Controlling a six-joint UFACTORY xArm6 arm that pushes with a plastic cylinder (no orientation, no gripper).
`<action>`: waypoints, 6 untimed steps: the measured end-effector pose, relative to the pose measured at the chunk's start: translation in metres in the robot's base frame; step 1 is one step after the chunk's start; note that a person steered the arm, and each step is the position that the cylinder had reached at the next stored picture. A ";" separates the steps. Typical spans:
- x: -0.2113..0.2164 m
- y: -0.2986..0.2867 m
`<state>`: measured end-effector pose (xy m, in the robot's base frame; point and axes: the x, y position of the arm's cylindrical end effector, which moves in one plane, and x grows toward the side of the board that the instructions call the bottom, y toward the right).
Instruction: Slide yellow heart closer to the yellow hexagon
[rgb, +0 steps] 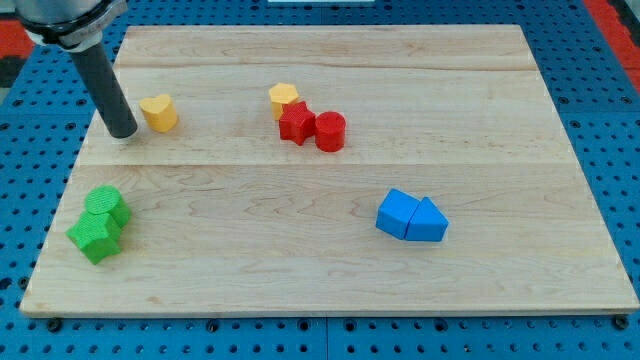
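The yellow heart lies on the wooden board at the view's upper left. The yellow hexagon lies to its right, near the top middle, touching a red star block. My tip rests on the board just left of the yellow heart, a small gap apart from it. The dark rod rises from the tip toward the view's top left corner.
A red cylinder sits against the red star. Two green blocks lie at the lower left. Two blue blocks lie right of centre. The wooden board sits on a blue pegboard.
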<state>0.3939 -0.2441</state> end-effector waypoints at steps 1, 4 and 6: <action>-0.016 0.004; -0.039 0.024; -0.043 0.132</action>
